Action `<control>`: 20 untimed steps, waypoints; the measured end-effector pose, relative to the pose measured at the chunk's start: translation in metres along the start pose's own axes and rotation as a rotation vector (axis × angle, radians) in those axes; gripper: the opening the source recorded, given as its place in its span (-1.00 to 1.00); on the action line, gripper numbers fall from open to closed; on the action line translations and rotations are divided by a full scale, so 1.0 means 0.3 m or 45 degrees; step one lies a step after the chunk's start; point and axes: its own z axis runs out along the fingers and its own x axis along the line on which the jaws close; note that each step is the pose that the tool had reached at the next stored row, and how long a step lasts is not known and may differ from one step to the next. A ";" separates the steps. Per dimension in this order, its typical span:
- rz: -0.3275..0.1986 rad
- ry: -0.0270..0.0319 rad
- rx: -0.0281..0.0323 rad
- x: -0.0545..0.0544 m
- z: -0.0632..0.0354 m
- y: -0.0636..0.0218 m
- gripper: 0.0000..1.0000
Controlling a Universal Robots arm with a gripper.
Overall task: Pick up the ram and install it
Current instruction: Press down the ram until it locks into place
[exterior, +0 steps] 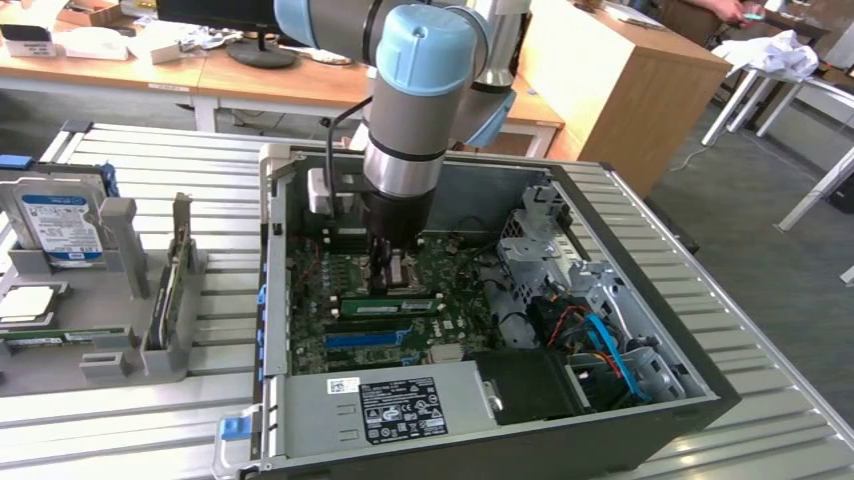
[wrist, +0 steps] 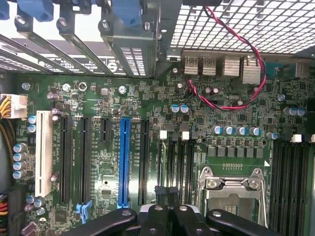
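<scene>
Your pincer (wrist: 170, 209), jaws together, hangs over the motherboard (wrist: 147, 147). The ram (exterior: 387, 305) looks light, stiff, fragile: hold its long edges.

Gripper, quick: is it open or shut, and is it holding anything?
Gripper: shut, low over the motherboard inside the computer case; whether it holds anything cannot be told.

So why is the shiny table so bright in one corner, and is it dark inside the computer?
In the exterior view, light glares off the ribbed metal table near the case's corner, while the open computer case is shadowed under the arm. In the wrist view, the motherboard is evenly lit and sharp, the grille glows bright from behind, and the dark tool looks a bit soft up close.
</scene>
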 end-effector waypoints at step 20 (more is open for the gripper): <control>0.000 0.0002 -0.0001 0.002 0.020 0.000 -0.79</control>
